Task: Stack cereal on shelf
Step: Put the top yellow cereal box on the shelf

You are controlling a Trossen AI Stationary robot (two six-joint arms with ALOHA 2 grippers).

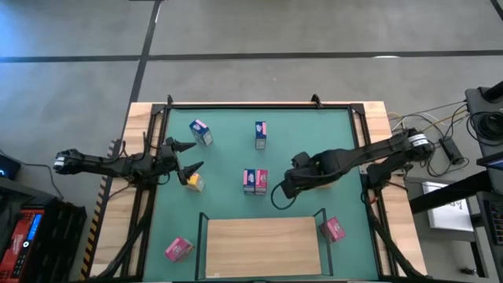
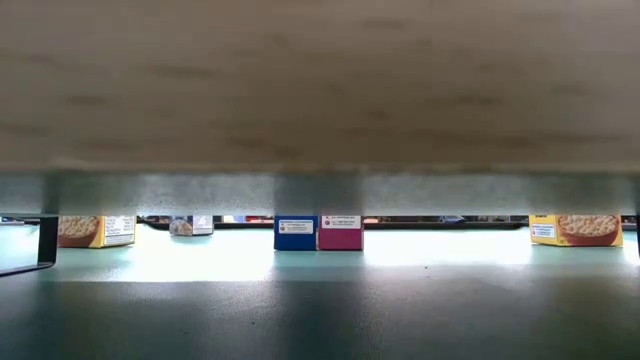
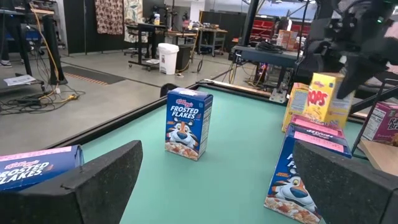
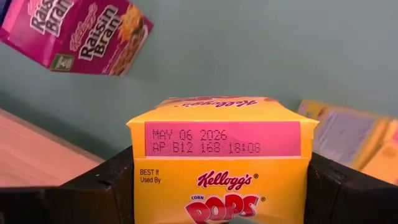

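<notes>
1. Two arms reach over the green mat (image 1: 236, 149) in the high view. The left pincer (image 1: 191, 157) sits at nine o'clock with its fingers spread wide, empty, between a blue box (image 1: 200, 133) and a yellow box (image 1: 195, 182). The right pincer (image 1: 284, 187) is near the centre. The shelf (image 1: 262, 245) lies at six o'clock, bare, with one pink box (image 1: 333, 229) beside its right post and another (image 1: 178, 249) off its left side.
2. Low view: a blue and pink pair (image 2: 318, 232) stands touching at mid-mat under the shelf board (image 2: 320, 80).
3. Left wrist view: the open fingers (image 3: 99, 183) frame an upright blue Frosted Flakes box (image 3: 188, 123).
4. Right wrist view: the right pincer is clamped on a yellow Corn Pops box (image 4: 222, 162), a finger on each side, with a pink Raisin Bran box (image 4: 78, 34) beyond it.
</notes>
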